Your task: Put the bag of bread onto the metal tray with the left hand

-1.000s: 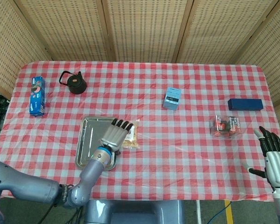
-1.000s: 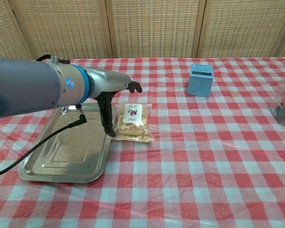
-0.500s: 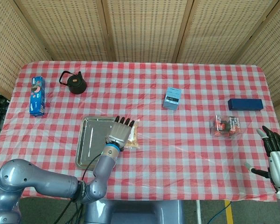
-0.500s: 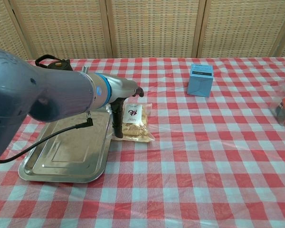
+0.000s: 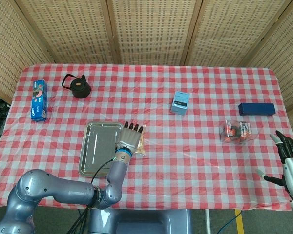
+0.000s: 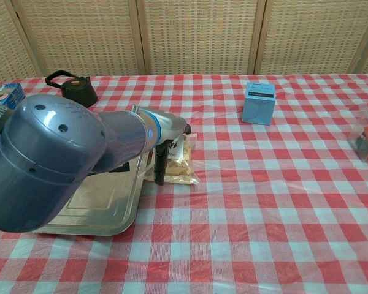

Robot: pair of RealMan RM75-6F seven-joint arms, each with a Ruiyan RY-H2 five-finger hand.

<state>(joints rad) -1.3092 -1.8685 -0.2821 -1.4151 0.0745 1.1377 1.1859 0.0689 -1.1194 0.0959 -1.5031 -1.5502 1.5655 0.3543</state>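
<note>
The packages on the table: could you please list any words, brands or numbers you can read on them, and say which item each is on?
Only a little text reads clearly.
Bread bag: white label with a dark red mark, partly behind the left hand; unreadable.
Long blue box, far left: printed pictures, lettering reads "OREO".
Light blue box: dark panel on top, blurred.
Dark blue box: no print visible.
Clear pack: red contents, dark label seems to read "Americano Espresso Latte".

Bare metal tray (image 5: 95, 146) lies just beside the bag of bread (image 6: 178, 166).
</note>
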